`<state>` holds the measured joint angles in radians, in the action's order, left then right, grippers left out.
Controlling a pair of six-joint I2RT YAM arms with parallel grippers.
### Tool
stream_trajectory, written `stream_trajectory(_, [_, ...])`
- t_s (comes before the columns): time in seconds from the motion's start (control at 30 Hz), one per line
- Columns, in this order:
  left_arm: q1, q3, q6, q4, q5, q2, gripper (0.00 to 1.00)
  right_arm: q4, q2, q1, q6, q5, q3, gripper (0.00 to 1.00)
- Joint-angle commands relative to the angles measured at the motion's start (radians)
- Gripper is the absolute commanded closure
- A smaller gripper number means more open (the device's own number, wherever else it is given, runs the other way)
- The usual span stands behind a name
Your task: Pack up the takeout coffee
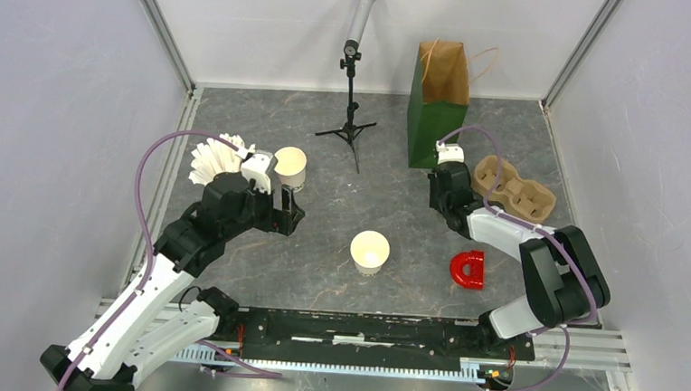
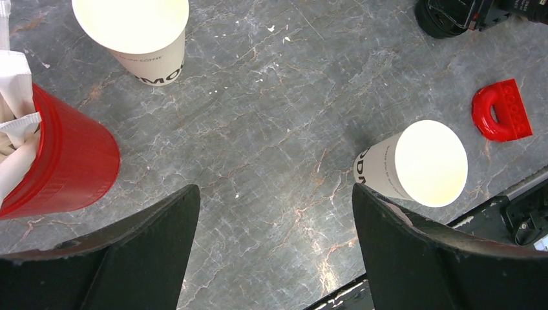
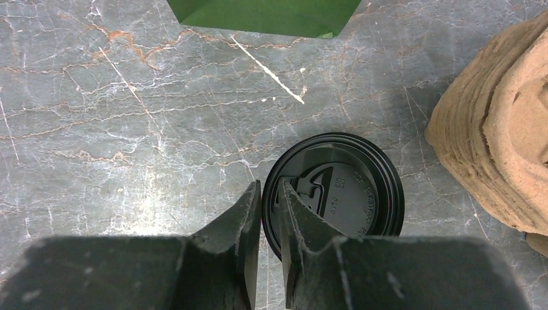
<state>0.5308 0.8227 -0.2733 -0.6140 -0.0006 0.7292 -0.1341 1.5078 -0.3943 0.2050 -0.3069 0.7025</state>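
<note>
The takeout coffee shows from above in the right wrist view as a round black lid on the grey table. My right gripper is closed on the lid's left rim, one finger outside it and the other over the lid top. In the top view the right gripper sits just in front of the green paper bag and hides the cup. My left gripper stands wide open over bare table with nothing between its fingers.
Two open lidless paper cups stand left and centre. A red cup of white sticks is beside the left arm. The brown cardboard carrier lies right of the right gripper. A red block and a tripod are nearby.
</note>
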Motion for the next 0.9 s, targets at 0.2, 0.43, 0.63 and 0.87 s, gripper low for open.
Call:
stream_trajectory(0.2, [0.003,0.000,-0.016,0.019,-0.026,-0.022,0.07,-0.016,0.024,0.006,0.005,0.005,0.050,0.77])
stream_trajectory(0.43, [0.003,-0.002,-0.015,0.020,-0.026,-0.029,0.07,-0.015,0.033,0.006,0.006,0.012,0.051,0.81])
stream_trajectory(0.63, [0.004,-0.002,-0.014,0.020,-0.026,-0.031,0.07,-0.013,0.035,0.007,0.007,0.010,0.054,0.81])
stream_trajectory(0.87, [0.003,-0.003,-0.017,0.020,-0.029,-0.035,0.07,-0.004,0.042,0.008,0.008,0.005,0.060,0.79])
